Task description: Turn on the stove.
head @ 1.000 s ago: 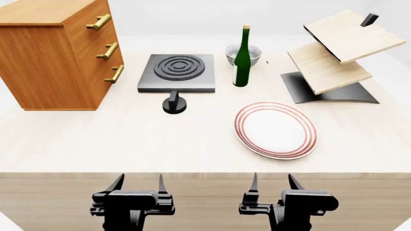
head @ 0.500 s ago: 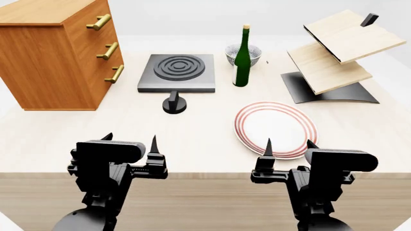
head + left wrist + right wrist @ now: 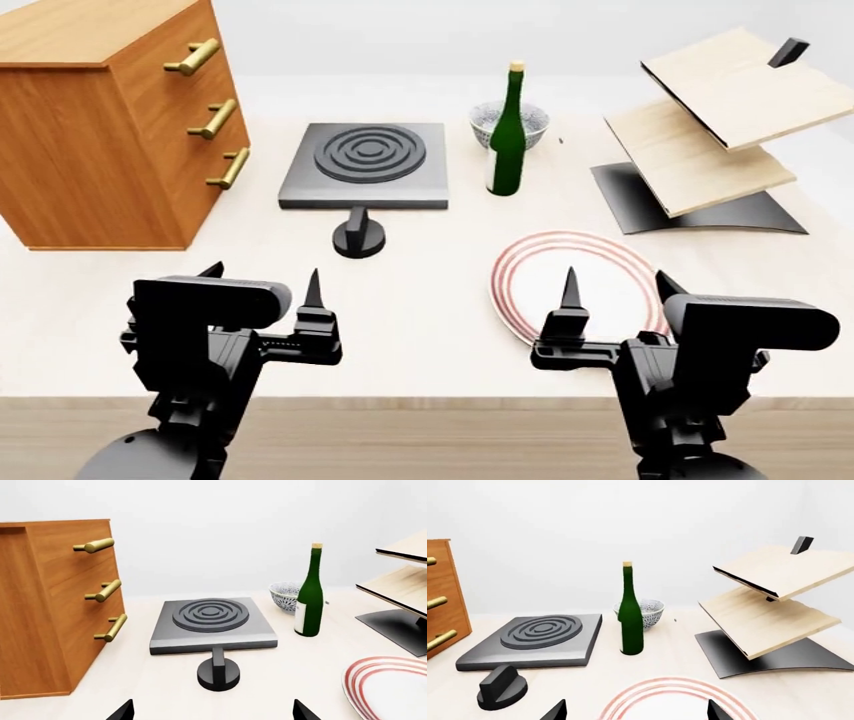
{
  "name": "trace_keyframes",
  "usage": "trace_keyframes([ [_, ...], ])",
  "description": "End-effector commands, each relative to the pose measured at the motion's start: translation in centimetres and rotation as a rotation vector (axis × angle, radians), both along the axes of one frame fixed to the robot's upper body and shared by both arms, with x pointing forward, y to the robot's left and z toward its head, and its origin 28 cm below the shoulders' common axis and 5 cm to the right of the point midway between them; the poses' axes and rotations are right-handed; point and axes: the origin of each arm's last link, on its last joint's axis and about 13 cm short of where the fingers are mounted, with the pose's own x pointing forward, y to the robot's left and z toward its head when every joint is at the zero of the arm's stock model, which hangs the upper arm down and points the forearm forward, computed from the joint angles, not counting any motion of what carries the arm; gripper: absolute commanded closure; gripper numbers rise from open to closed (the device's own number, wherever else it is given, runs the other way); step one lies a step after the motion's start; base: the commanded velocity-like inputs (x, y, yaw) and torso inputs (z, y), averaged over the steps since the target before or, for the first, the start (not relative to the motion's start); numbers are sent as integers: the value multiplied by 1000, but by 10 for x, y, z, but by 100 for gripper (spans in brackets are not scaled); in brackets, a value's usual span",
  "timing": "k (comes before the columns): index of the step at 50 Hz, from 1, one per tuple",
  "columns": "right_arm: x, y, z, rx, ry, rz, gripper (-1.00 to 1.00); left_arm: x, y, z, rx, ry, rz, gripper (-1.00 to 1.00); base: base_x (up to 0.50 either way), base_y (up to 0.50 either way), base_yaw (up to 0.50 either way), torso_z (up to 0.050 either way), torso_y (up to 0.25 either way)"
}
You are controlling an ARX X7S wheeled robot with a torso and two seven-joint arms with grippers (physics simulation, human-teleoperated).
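The stove (image 3: 363, 164) is a flat dark grey square slab with raised concentric rings, at the table's middle back. Its small black round knob (image 3: 358, 237) stands just in front of it, apart from the slab. The stove (image 3: 211, 624) and knob (image 3: 218, 672) also show in the left wrist view, and in the right wrist view (image 3: 537, 639) with its knob (image 3: 501, 687). My left gripper (image 3: 260, 285) is open and empty near the front edge, well short of the knob. My right gripper (image 3: 614, 289) is open and empty above the plate's near rim.
A wooden drawer chest (image 3: 107, 120) with brass handles stands left of the stove. A green bottle (image 3: 506, 135) and a patterned bowl (image 3: 511, 122) stand right of it. A red-rimmed white plate (image 3: 521, 262) lies front right. A tilted wooden shelf stand (image 3: 707, 130) stands at the right.
Both arms have risen and reached forward over the table's front edge. The head view has shifted slightly. The stove, knob and other objects have not moved.
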Motion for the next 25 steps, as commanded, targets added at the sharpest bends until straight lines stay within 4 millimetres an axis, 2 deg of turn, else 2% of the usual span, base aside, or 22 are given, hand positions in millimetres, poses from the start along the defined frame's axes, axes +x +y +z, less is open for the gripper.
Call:
trace_keyframes([
  [1,-1,0,2,19,-12,-3,-100,0,1,1,-1,1,2,-100,500,0,0,0,0],
  [25,-1,-1,4,19,-19,4,-100,-1,0,0,2,3,-1,-100,500,0,0,0,0],
])
